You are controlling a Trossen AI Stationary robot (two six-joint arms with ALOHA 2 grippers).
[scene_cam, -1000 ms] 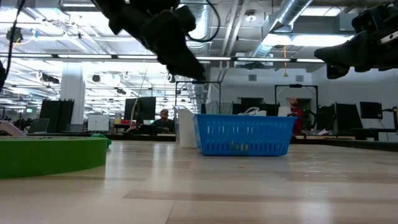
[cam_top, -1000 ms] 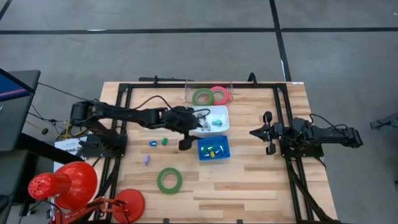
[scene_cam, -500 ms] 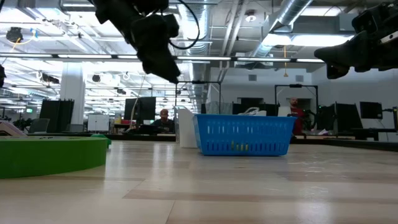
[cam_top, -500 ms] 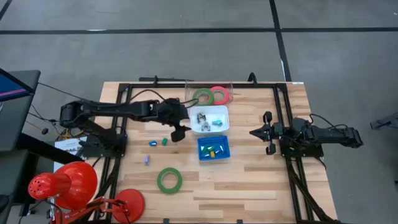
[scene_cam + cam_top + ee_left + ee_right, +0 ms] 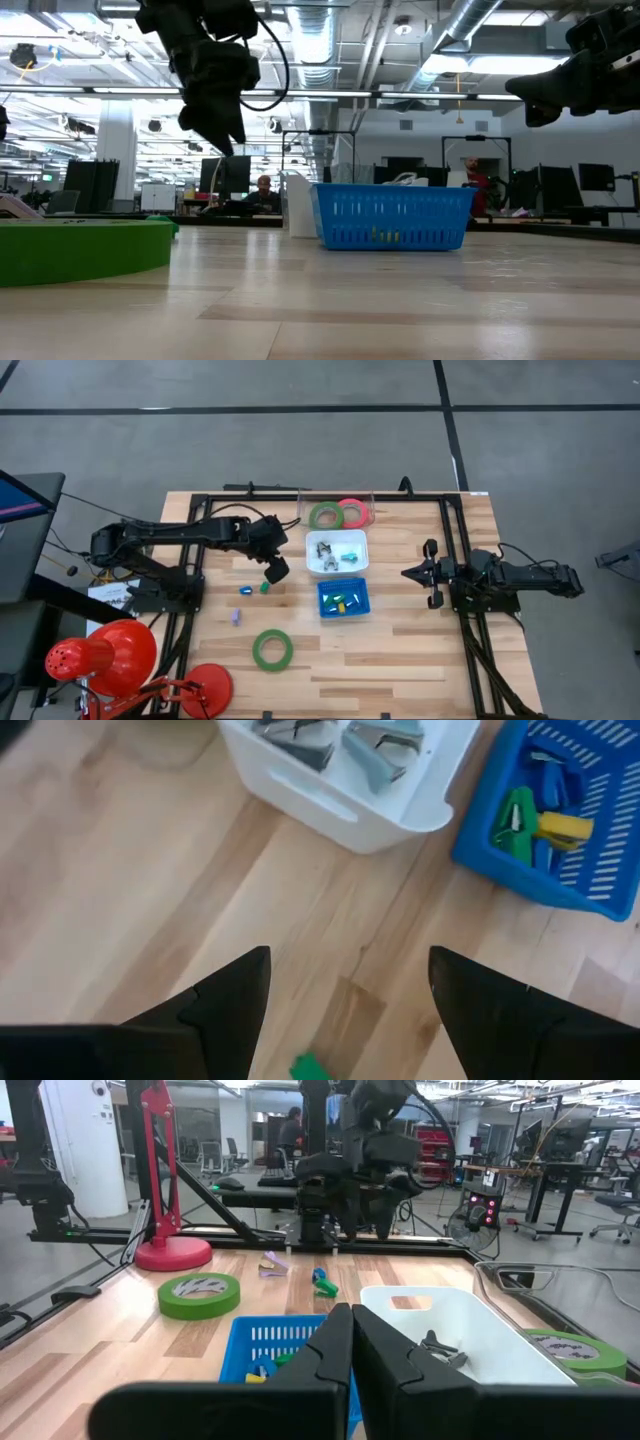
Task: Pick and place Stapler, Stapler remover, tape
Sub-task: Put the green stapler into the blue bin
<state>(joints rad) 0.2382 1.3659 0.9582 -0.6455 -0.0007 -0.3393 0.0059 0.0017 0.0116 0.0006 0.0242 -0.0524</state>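
The left claw (image 5: 276,570) hangs spread and empty above the counter (image 5: 400,660), just beside the white bin (image 5: 336,551), probably to reach the small green piece (image 5: 264,587). One green tape ring (image 5: 272,649) lies loose nearer the front. The right claw (image 5: 432,574) waits pressed together.

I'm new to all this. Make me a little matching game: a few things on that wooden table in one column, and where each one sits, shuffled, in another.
Things:
1. pink-red ring of tape
2. grey metal staple removers
3. lone green ring of tape
4. left end effector

Places:
A. in the white plastic bin
B. flat on bare wood near the red lamp base
C. in the clear tray at the table's far edge
D. open, in the air above the small green piece

Pairs: 1-C, 2-A, 3-B, 4-D
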